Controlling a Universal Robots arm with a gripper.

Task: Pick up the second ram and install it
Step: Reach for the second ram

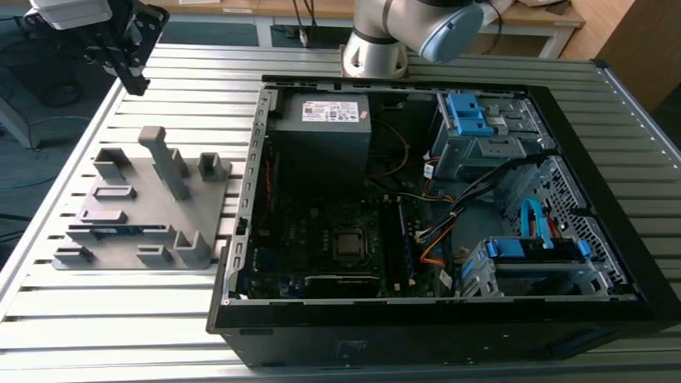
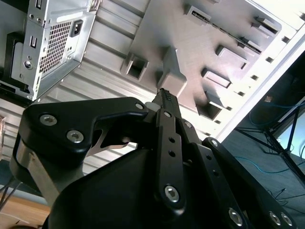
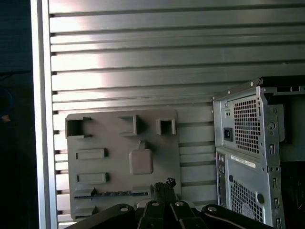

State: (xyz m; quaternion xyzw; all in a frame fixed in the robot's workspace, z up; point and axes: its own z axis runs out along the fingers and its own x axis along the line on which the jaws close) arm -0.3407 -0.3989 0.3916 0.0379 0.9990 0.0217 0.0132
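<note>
Pincer above the desk, ram in its fixture.
The pincer (image 1: 135, 80), pressed together and empty, hangs over the desk (image 1: 107, 319), well apart from the ram (image 1: 113, 230). The ram lies in a slot of the grey fixture (image 1: 149, 203), which sits beside the open case (image 1: 426, 335).

No print can be made out anywhere. In the exterior view a white label (image 1: 331, 111) with small coloured patches sits on the upper face of the power supply (image 1: 319, 155) inside the open computer case (image 1: 426, 339); its lines are too small to tell. In the first wrist view a pale strip label (image 3: 243, 161) lies across the case's rear panel (image 3: 248, 193), below the power socket (image 3: 228, 134), its writing likewise too small
</note>
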